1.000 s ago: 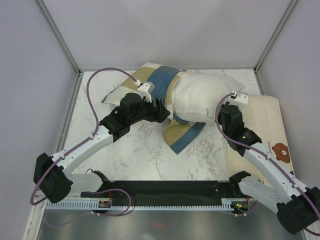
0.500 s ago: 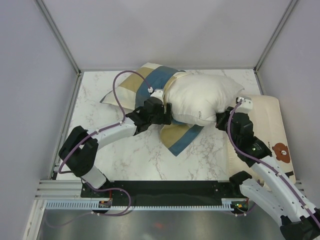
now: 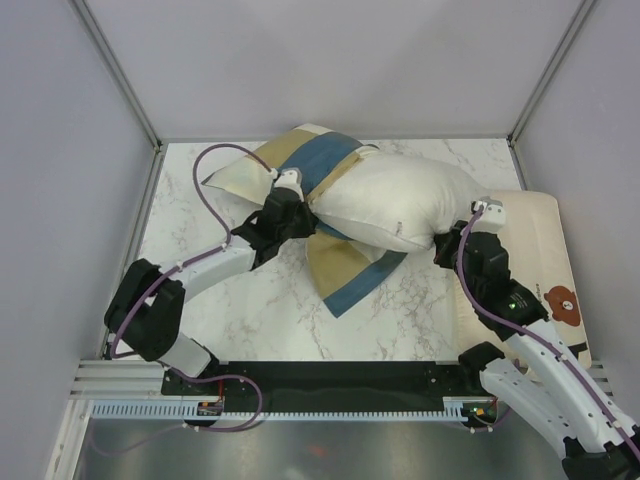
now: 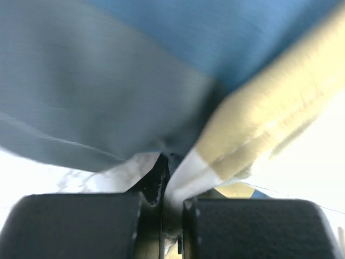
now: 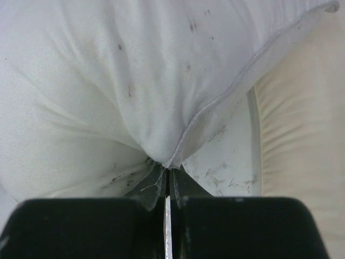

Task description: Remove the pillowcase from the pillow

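Observation:
The pillowcase (image 3: 300, 165), in steel blue, tan and cream blocks, still covers the left end of the plump off-white pillow (image 3: 395, 200). One flap of it trails toward the front of the table (image 3: 350, 275). My left gripper (image 3: 298, 207) sits at the case's open edge, shut on a fold of pillowcase fabric (image 4: 215, 156); the left gripper (image 4: 172, 197) shows the cloth pinched between its pads. At the pillow's right corner, my right gripper (image 3: 448, 240) is shut on the pillow's seam. The right wrist view shows the right gripper (image 5: 168, 175) clamping that pillow (image 5: 135, 81) corner.
A flatter cream pillow with a brown bear print (image 3: 545, 270) lies along the right side under my right arm, and its edge (image 5: 302, 135) also shows in the right wrist view. The marble table (image 3: 250, 300) has frame posts at its back corners.
My left gripper was open beside the case's opening; it has shut on the fabric and moved left, drawing the pillowcase leftward. The right gripper has stayed shut on the pillow corner.

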`<state>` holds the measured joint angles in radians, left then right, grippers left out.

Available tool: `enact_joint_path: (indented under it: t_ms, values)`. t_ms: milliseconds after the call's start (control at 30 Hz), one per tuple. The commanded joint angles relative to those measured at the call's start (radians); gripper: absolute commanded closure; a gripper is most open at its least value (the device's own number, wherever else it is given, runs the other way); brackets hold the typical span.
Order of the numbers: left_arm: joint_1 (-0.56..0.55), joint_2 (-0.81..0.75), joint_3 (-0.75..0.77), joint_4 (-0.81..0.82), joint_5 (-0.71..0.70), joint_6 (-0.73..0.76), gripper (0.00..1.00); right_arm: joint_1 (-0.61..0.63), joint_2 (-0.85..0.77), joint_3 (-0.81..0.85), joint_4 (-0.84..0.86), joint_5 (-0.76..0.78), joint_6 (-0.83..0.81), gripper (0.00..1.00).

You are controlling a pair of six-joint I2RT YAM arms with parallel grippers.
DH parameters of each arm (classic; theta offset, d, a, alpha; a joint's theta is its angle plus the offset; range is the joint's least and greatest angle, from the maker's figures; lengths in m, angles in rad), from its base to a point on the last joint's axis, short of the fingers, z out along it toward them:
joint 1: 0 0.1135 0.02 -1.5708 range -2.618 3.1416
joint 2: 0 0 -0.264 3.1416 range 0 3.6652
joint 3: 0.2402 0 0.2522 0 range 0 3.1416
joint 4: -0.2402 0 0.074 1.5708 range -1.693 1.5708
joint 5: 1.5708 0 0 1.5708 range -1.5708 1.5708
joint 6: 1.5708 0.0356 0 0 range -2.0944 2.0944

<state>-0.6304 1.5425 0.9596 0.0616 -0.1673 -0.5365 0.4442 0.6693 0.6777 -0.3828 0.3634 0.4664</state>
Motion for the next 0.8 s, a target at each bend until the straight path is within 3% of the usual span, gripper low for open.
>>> enact_joint_path:
  t_ms: [0, 133, 367, 533, 767]
  values:
    - [0.173, -0.091, -0.083, 0.069, -0.005, -0.086, 0.98, -0.007, -0.011, 0.036, 0.015, 0.15, -0.048, 1.0]
    - [0.316, -0.14, -0.13, 0.06, 0.022, -0.105, 0.98, -0.015, -0.005, 0.056, 0.016, 0.201, -0.046, 1.0]
    - [0.429, -0.183, -0.162, 0.026, 0.011, -0.148, 0.98, -0.1, 0.042, 0.089, 0.041, 0.218, -0.086, 1.0]
    - [0.504, -0.208, -0.151, -0.037, -0.006, -0.157, 0.98, -0.292, 0.127, 0.074, 0.13, 0.008, -0.089, 1.0]
    - [0.664, -0.311, -0.075, -0.156, 0.106, -0.088, 0.98, -0.61, 0.243, 0.089, 0.211, -0.337, -0.081, 1.0]
